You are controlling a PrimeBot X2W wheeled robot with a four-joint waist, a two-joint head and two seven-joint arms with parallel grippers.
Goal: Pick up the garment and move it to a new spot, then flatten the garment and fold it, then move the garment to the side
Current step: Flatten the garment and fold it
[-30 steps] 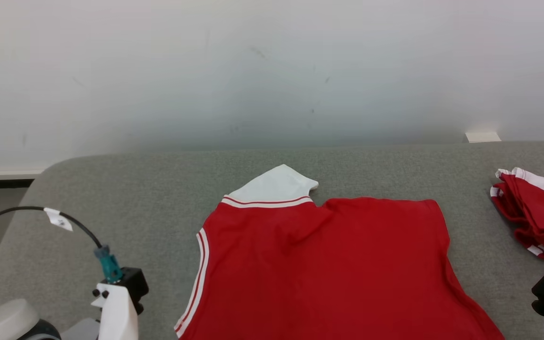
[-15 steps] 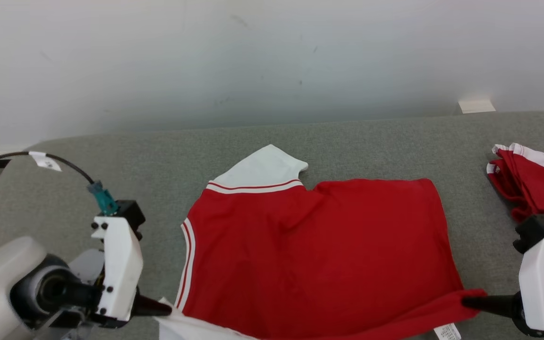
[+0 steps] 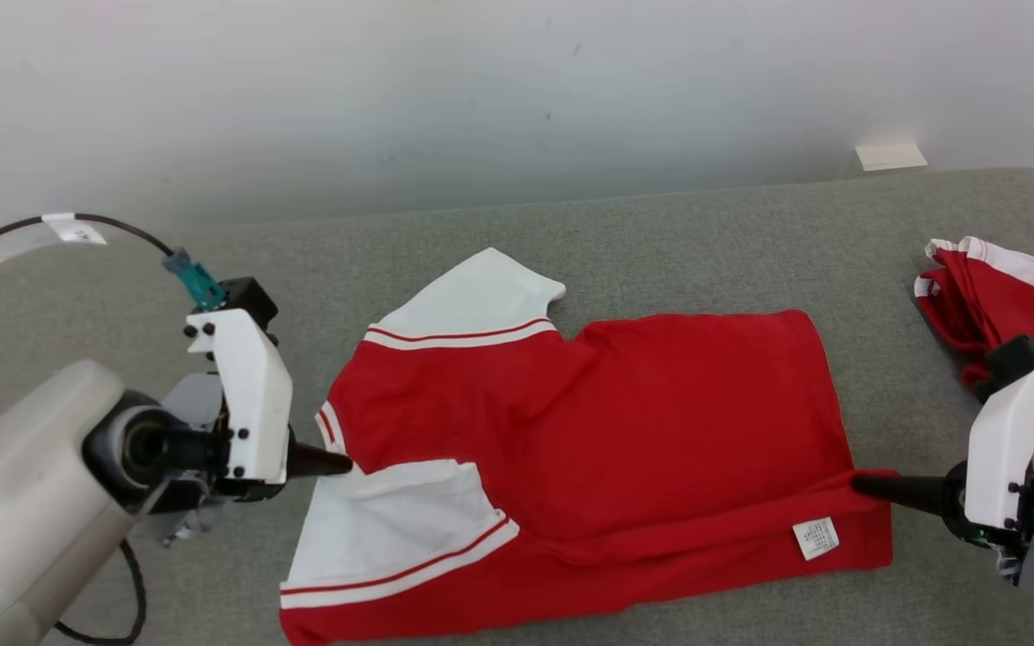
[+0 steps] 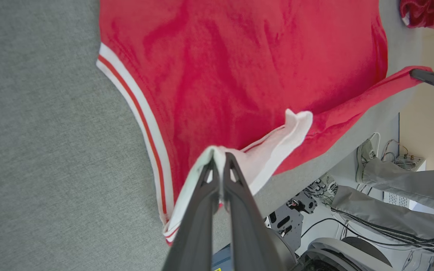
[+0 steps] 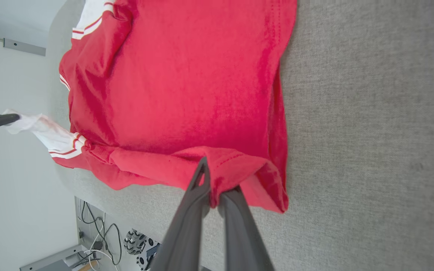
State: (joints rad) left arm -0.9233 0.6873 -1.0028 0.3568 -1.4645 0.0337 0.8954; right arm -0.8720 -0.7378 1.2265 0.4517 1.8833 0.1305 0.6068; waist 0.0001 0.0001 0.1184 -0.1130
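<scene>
Head view: the garment (image 3: 625, 422) lies spread on the grey desk (image 3: 705, 242), between the two end effectors, with its near edge turned over toward the middle. The left end effector (image 3: 342, 464) meets the garment at its left side, on the white sleeve (image 3: 391, 529). The right end effector (image 3: 863, 484) meets it at the right end of the turned-over red hem (image 3: 750, 529), just above a white label (image 3: 815, 538). A second red pile (image 3: 993, 287) lies well apart at the right edge of the desk. Left wrist view: the left end effector (image 4: 220, 160) is clenched, with its fingertips pressed together on a doubled edge of the white sleeve (image 4: 277, 139), which is raised off the desk (image 4: 43, 131). The red body of the garment (image 4: 239, 67) lies flat beyond the fingertips. The right end effector (image 4: 416, 74) is at the far corner, on the raised hem. Right wrist view: the right end effector (image 5: 215, 184) is clenched on a bunched fold of the hem (image 5: 236, 165), with fabric pinched between the two fingers. The garment (image 5: 187, 75) extends away from the fingertips across the desk (image 5: 371, 131). The left end effector (image 5: 11, 118) grips the white sleeve at the far side.
</scene>
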